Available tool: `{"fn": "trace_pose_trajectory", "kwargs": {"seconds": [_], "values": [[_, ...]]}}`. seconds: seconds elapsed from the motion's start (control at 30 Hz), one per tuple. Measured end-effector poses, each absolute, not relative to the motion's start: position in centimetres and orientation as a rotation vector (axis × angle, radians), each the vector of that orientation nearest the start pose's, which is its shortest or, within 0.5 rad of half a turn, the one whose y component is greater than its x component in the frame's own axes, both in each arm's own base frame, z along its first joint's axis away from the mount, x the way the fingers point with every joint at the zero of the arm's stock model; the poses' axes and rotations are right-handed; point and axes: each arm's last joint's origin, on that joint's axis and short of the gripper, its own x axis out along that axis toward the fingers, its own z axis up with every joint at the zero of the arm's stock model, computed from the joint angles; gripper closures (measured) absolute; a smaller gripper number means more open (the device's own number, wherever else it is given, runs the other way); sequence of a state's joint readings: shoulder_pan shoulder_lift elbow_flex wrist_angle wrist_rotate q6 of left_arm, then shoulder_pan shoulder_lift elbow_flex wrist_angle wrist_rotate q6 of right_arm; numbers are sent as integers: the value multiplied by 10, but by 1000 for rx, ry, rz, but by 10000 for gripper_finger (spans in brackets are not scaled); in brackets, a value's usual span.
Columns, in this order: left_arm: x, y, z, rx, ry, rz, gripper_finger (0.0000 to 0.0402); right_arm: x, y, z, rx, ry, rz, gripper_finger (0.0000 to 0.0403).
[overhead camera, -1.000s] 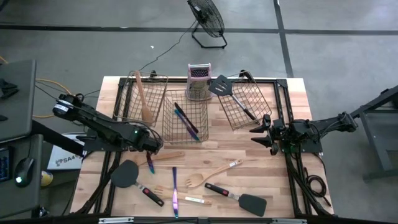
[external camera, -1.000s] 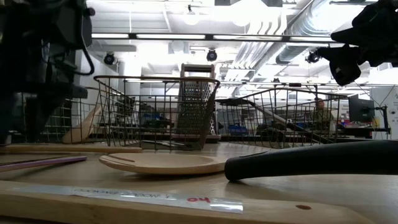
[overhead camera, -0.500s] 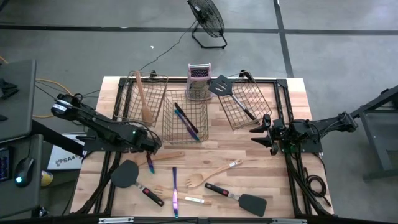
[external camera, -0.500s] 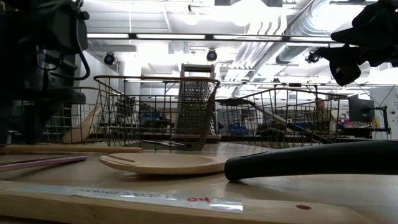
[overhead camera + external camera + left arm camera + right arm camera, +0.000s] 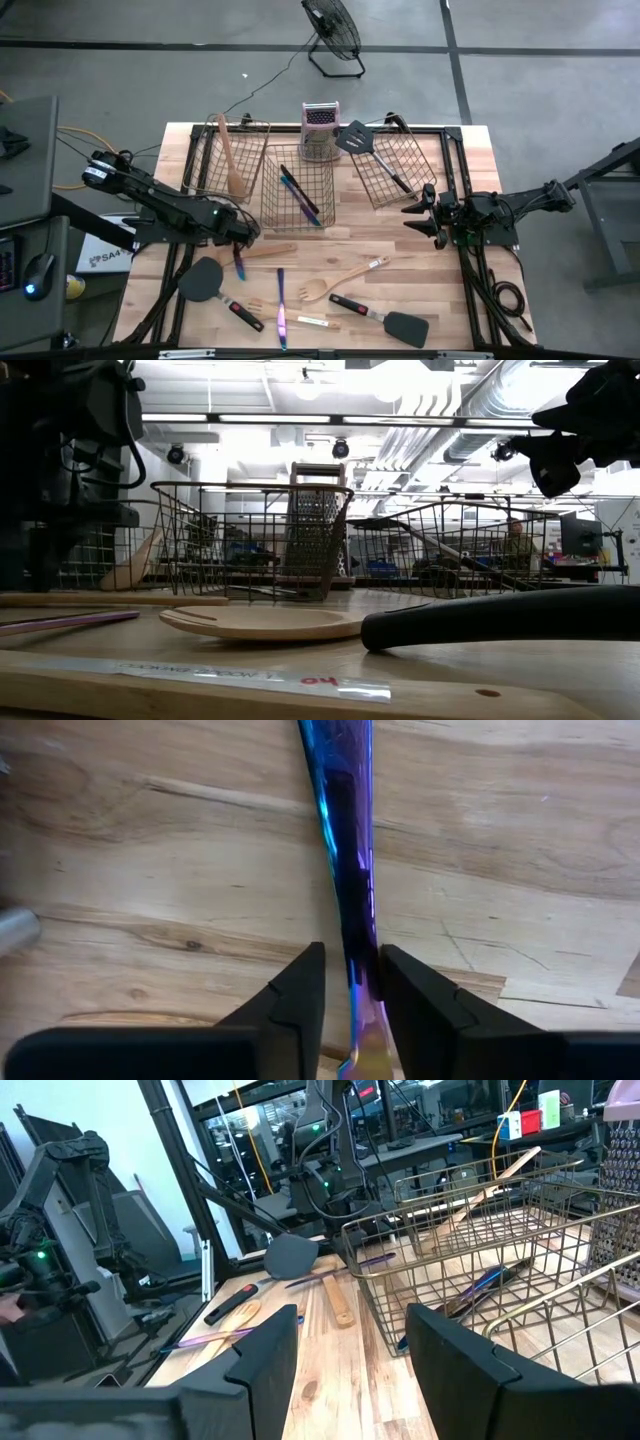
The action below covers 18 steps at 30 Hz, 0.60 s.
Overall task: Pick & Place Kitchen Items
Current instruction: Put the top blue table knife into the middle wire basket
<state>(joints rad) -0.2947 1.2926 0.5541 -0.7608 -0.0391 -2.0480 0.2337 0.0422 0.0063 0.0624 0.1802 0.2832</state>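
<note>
The wooden surface (image 5: 440, 300) carries three baskets (image 5: 298, 186) and a grater (image 5: 319, 132) at the back. Wooden utensils (image 5: 335, 280), black spatulas (image 5: 212, 285) and purple cutlery (image 5: 281, 305) lie in front.

Iridescent purple-blue cutlery piece (image 5: 350, 870); pale wood-grain table (image 5: 520, 840).

Overhead looking straight down, table-level looking across, left wrist close-up, right wrist looking across (all sharing the table (image 5: 420, 250))
</note>
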Motion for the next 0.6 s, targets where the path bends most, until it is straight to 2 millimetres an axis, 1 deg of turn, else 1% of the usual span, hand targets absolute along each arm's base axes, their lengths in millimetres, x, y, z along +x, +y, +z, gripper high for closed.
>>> {"fn": "trace_pose_trajectory", "kwargs": {"seconds": [0.4,0.6], "values": [[169,-50,140,-1370,1051,1281,361,98,18,168,289,-19,57,223],[169,-50,140,-1355,1061,1268,365,98,18,168,289,-18,57,223]]}}
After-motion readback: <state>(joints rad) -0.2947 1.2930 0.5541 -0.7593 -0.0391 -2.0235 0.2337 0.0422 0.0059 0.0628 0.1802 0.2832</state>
